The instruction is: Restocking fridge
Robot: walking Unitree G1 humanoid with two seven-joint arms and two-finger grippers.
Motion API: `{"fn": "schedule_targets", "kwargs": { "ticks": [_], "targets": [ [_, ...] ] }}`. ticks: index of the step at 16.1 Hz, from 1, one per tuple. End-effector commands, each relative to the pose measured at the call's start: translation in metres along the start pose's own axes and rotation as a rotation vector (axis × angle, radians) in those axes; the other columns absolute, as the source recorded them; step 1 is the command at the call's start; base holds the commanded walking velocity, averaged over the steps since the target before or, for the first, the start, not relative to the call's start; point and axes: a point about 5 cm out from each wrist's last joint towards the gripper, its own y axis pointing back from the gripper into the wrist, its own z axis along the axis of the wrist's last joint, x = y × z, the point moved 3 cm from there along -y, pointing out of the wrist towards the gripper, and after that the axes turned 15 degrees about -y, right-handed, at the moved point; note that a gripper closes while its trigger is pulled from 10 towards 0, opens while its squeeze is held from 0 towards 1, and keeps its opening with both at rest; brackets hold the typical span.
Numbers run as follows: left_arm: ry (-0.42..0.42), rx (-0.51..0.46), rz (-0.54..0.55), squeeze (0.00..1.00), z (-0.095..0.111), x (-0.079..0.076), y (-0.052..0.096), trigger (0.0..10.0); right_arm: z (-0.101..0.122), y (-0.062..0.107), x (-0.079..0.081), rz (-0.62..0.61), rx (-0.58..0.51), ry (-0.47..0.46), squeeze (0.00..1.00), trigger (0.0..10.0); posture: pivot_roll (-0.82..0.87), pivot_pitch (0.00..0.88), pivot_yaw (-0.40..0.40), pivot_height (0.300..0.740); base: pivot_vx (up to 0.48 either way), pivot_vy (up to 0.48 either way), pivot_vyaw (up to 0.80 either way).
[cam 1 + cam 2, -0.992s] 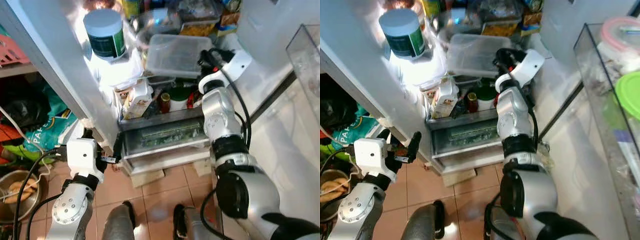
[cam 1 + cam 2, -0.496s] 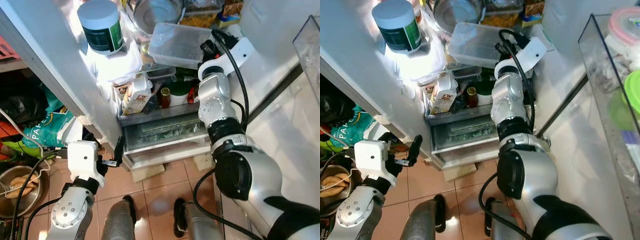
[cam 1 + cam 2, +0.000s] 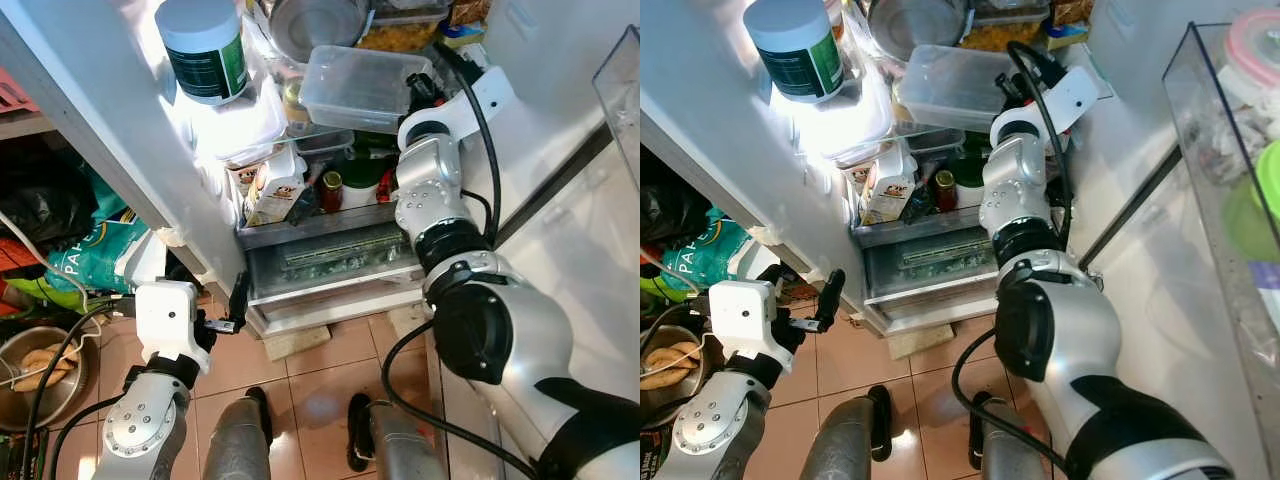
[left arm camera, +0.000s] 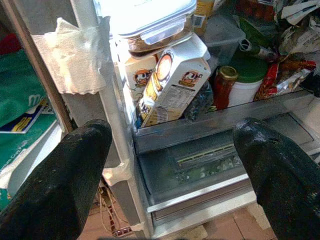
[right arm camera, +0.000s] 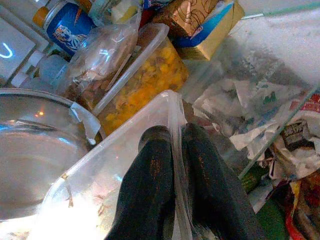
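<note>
Right wrist view: right end effector (image 5: 172,145) pinches thin rim of clear plastic container (image 3: 365,85); left end effector (image 4: 170,150) spread apart.

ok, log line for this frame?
task: restock fridge | right hand: shut on clear container rim at fridge shelf | left hand: open, idle, low
</note>
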Motion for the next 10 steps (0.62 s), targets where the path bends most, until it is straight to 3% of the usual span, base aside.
{"fn": "schedule_targets", "kwargs": {
  "ticks": [1,5,8,10],
  "targets": [
    [-0.01,0.015,0.007,0.0,-0.002,0.001,0.003,10.0,0.018,-0.004,-0.002,-0.015,-0.07,0.002,0.0,10.0,0.28,0.285,0.028,0.74,0.0,0.0,0.0],
    [-0.008,0.013,0.013,0.0,-0.002,0.003,0.001,10.0,0.04,-0.007,-0.014,-0.012,-0.129,0.078,0.0,10.0,0.27,0.281,0.031,0.74,0.0,0.0,0.0],
    [-0.007,0.013,0.008,0.0,-0.002,0.002,0.0,10.0,0.062,-0.011,-0.022,-0.047,-0.184,0.047,0.0,10.0,0.27,0.279,0.034,0.74,0.0,0.0,0.0],
    [-0.007,0.011,0.008,0.0,-0.001,0.002,-0.001,10.0,0.066,-0.012,-0.021,-0.065,-0.194,0.011,0.0,10.0,0.28,0.278,0.036,0.74,0.0,0.0,0.0]
  ]
}}
